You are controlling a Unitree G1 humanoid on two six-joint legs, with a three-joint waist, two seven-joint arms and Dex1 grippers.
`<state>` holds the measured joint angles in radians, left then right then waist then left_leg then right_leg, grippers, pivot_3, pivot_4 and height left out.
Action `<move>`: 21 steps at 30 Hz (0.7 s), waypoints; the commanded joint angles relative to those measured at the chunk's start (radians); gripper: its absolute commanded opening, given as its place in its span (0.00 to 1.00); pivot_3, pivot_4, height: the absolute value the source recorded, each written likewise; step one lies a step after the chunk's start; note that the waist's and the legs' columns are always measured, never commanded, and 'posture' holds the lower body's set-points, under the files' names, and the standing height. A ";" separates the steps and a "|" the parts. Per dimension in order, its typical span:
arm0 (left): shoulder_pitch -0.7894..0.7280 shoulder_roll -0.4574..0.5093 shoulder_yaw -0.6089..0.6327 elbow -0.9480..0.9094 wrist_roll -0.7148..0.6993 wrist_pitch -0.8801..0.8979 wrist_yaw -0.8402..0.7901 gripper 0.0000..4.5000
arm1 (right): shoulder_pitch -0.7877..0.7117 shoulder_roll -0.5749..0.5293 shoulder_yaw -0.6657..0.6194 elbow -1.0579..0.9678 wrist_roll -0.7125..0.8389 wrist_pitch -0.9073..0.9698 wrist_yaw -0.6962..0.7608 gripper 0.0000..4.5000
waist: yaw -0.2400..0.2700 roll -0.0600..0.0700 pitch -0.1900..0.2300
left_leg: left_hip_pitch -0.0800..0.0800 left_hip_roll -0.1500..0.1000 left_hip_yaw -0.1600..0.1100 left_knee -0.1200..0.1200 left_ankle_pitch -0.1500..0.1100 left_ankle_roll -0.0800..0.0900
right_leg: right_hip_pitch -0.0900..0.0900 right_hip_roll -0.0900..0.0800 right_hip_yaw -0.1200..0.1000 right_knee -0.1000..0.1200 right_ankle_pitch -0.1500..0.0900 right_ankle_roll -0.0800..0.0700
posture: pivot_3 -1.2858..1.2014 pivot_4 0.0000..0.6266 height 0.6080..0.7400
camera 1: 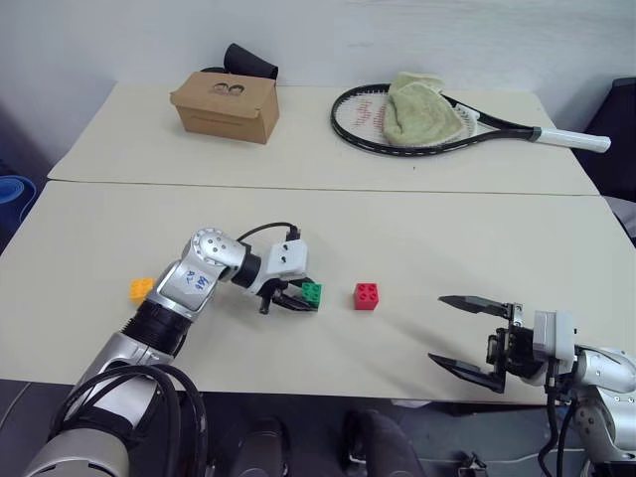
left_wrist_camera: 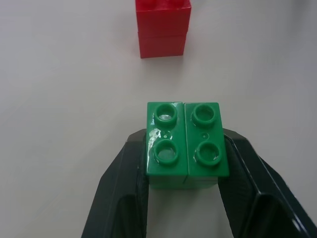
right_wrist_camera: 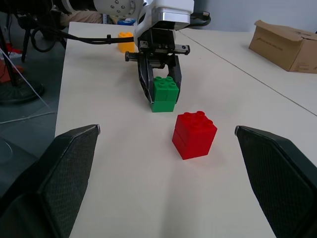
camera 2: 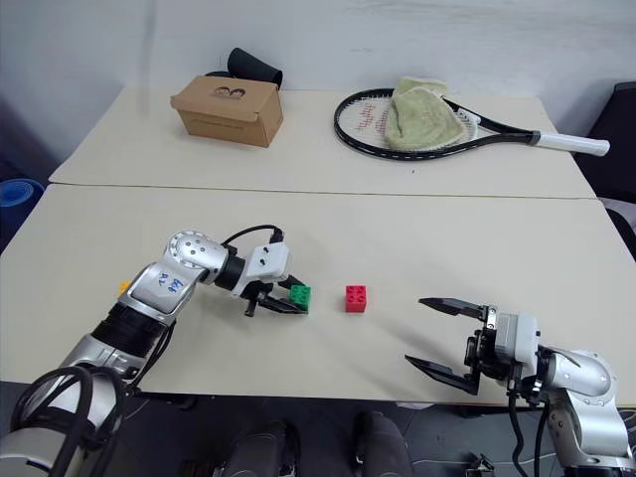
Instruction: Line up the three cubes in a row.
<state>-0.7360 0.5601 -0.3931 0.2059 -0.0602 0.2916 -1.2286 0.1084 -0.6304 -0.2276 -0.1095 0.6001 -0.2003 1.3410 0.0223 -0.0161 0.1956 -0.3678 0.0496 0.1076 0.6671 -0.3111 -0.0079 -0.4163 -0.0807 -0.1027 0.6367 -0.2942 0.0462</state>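
On the near half of the pale counter (camera 1: 417, 214), the left claw (camera 1: 298, 297) is clamped around the green cube (camera 1: 311, 292), one black finger on each side, the cube resting on the surface. Just to its right, apart from it, sits the red cube (camera 1: 366, 296). Well to the left, beside the left arm, lies the yellow-orange cube (camera 1: 140, 289). Near the counter's right front edge, the right claw (camera 1: 469, 335) stands wide and holds nothing. Far back lie a cardboard box (camera 1: 225, 106) and a racket (camera 1: 447, 124) with a cloth (camera 1: 417, 109) on it.
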 commanded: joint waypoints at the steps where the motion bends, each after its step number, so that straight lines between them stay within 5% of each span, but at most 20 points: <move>1: -0.005 0.005 0.012 -0.014 0.025 0.022 0.026 0.33 | 0.019 0.004 -0.026 -0.028 0.016 -0.023 -0.002 1.00 | 0.001 0.000 0.000 | 0.000 0.000 0.000 0.000 0.000 0.000 | 0.000 0.000 0.000 0.000 0.000 0.000 | 0.52 0.24 1.00; 10: 0.026 0.055 0.154 -0.113 -0.038 -0.049 0.060 0.97 | 0.011 0.005 -0.016 -0.033 0.036 -0.022 0.002 1.00 | -0.002 0.000 0.000 | 0.000 0.001 0.000 0.000 0.000 0.000 | 0.000 0.000 0.000 0.000 0.000 0.000 | 0.52 0.24 1.00; 15: 0.198 0.209 0.377 -0.303 -0.187 -0.063 0.002 0.97 | -0.052 0.008 0.018 0.016 0.028 -0.015 0.024 1.00 | -0.027 0.000 0.000 | 0.000 0.003 0.000 -0.001 0.000 -0.001 | 0.000 -0.003 0.000 0.000 0.000 -0.001 | 0.52 0.24 1.00; 21: 0.615 0.252 0.858 -0.475 -0.345 -0.048 0.082 0.97 | -0.158 0.056 0.072 0.072 0.029 -0.007 0.041 1.00 | -0.029 0.000 0.000 | 0.002 0.007 0.000 -0.001 -0.001 -0.003 | 0.000 -0.004 -0.001 0.001 -0.002 -0.003 | 0.52 0.24 1.00</move>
<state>-0.1835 0.8148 0.3375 -0.2167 -0.3653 0.2398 -1.1808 -0.0379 -0.5799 -0.1558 -0.0337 0.6147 -0.2062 1.3701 -0.0069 -0.0159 0.1956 -0.3659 0.0564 0.1080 0.6662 -0.3121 -0.0109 -0.4163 -0.0842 -0.1033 0.6374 -0.2961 0.0424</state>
